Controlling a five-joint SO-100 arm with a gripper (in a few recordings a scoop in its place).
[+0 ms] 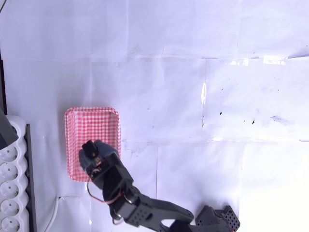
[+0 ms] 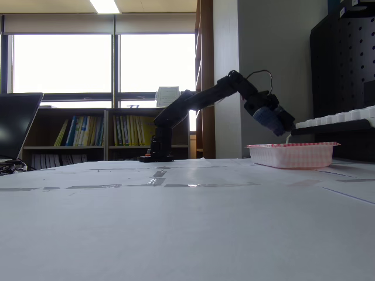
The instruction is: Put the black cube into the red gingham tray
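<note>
Where the white paper-covered table (image 1: 193,96) nears its left edge in the overhead view, the red gingham tray (image 1: 91,118) lies with its long side running up and down the picture, rim raised, corners rounded. Just left of it, at the table's very edge, a white power strip (image 1: 12,188) with a row of round sockets.

Gripper (image 1: 91,152): black, reaching in from the bottom edge of the overhead view, its tip over the lower half of the tray. In the fixed view the gripper (image 2: 281,124) hangs tilted downward above the tray (image 2: 291,154), clear of the rim.

Jaws: cannot tell how far apart they stand; the tip is a dark mass in both views.

Black cube: cannot be made out apart from the dark gripper parts; whether it is held or lies in the tray cannot be told.

Background, fixed view: bookshelf (image 2: 105,132) under bright windows; laptop (image 2: 17,126) at the left edge.
</note>
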